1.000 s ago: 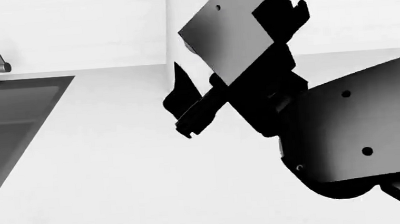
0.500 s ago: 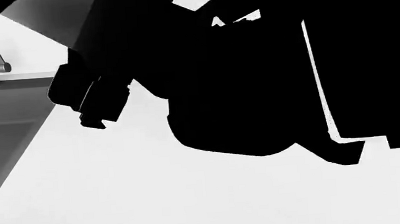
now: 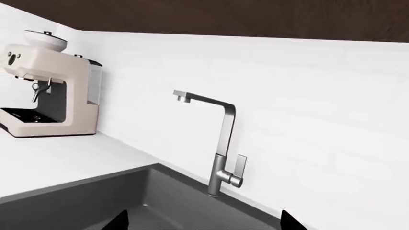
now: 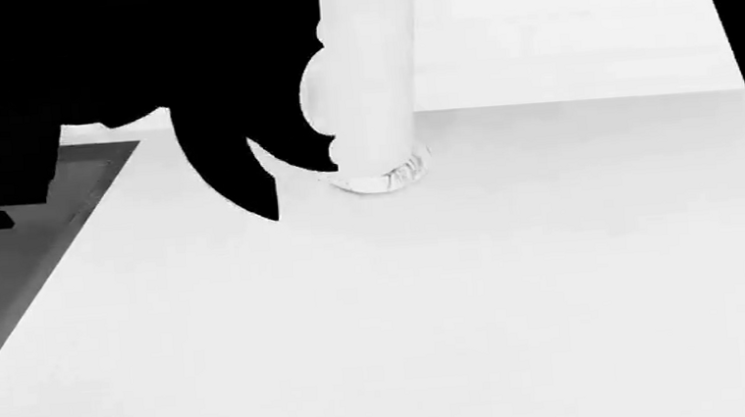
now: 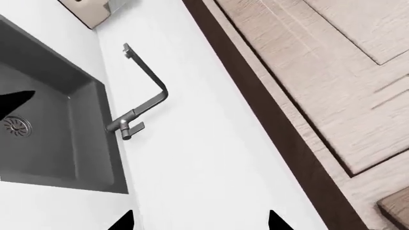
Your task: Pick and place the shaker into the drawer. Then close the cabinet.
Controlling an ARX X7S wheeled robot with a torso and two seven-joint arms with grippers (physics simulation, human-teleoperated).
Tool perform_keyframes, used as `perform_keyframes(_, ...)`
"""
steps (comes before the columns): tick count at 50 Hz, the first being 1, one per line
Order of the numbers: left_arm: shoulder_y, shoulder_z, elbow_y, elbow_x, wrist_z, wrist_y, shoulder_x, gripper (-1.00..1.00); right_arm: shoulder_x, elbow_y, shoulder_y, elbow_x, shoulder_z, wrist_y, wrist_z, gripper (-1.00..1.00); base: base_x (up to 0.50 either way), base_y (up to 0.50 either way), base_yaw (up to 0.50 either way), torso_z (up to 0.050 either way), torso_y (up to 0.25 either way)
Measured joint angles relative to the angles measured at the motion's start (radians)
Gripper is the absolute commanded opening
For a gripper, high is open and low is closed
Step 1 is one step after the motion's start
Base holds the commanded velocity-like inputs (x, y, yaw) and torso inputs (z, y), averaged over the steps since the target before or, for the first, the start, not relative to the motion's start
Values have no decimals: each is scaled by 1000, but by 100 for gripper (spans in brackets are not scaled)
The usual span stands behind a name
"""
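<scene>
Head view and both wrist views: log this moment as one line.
shaker: not in view | drawer: not in view | left hand: over sink, by faucet, holds nothing | right hand: tips apart, empty | countertop: paper towel roll

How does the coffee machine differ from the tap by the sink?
The coffee machine is cream-coloured and boxy; the tap is a thin, bare grey metal tube with a square bend. The machine stands on the white counter beyond the sink; the tap rises at the sink's rim. Both stand against the white wall.
</scene>
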Motion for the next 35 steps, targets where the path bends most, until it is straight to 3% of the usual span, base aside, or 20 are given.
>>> perform_keyframes(10, 7, -7, 1, -4, 4, 1, 8, 100, -32, 76, 62, -124, 42, 9, -85, 100, 0, 0, 0, 0, 0)
perform_keyframes(18, 6, -1, 5, -3, 4, 0, 9, 100, -26, 149, 82, -334, 120, 62, -201, 100, 0, 0, 0, 0, 0)
perform_keyframes(26, 7, 7, 6, 5, 6, 0, 11, 100, 10, 253, 93, -734, 235, 119, -448, 100, 0, 0, 0, 0, 0)
perform_keyframes(35, -8, 34, 9, 15, -3, -6, 5, 100, 4, 361, 94, -1050, 355, 100, -800, 100, 0, 0, 0, 0, 0)
